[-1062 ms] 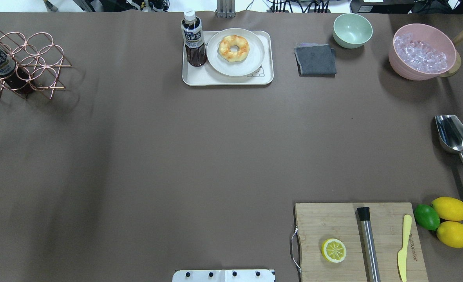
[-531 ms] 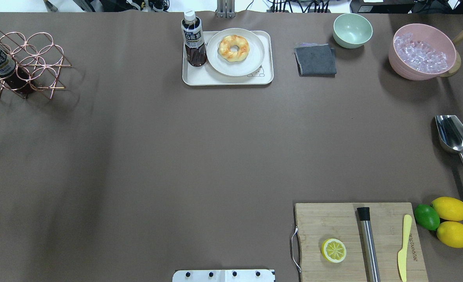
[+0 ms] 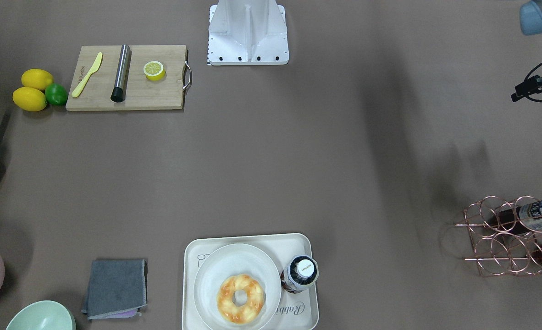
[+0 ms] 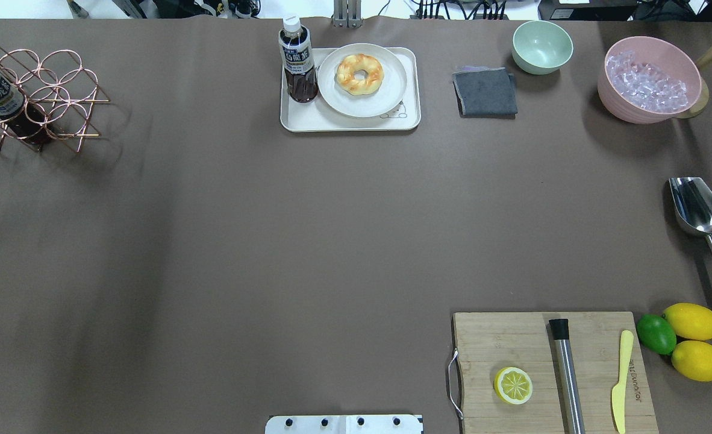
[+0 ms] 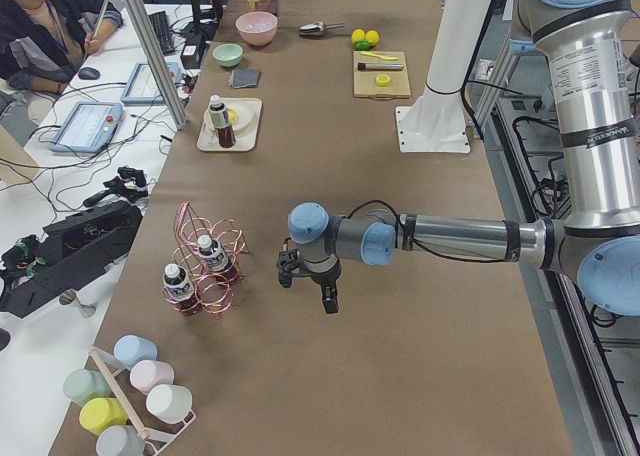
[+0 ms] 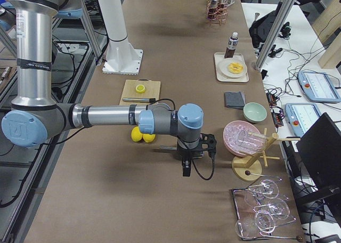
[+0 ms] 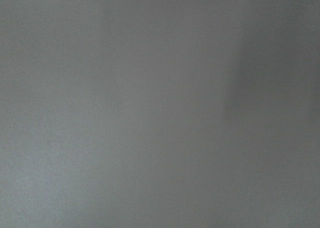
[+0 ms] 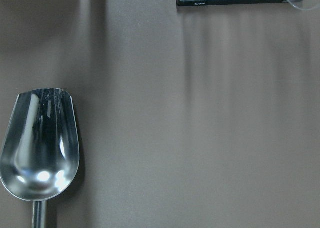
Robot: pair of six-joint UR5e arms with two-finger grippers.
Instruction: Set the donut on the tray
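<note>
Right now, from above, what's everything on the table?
donut: one, golden, on plate
plate: one, off-white, on tray
tray: one, cream, far middle
drink bottle: one, dark, on tray
cloth: one, grey, beside tray
bowl: one, mint, beside cloth
ice bowl: one, pink, far right
scoop: one, steel, right edge
cutting board: one, wooden, near right
lemon half, muddler, knife: one each, yellow, steel, yellow, on board
lemons: two, yellow, beside board
lime: one, green, beside lemons
bottle rack: one, copper, far left
left end effector, right end effector: one each, black, outside top view
</note>
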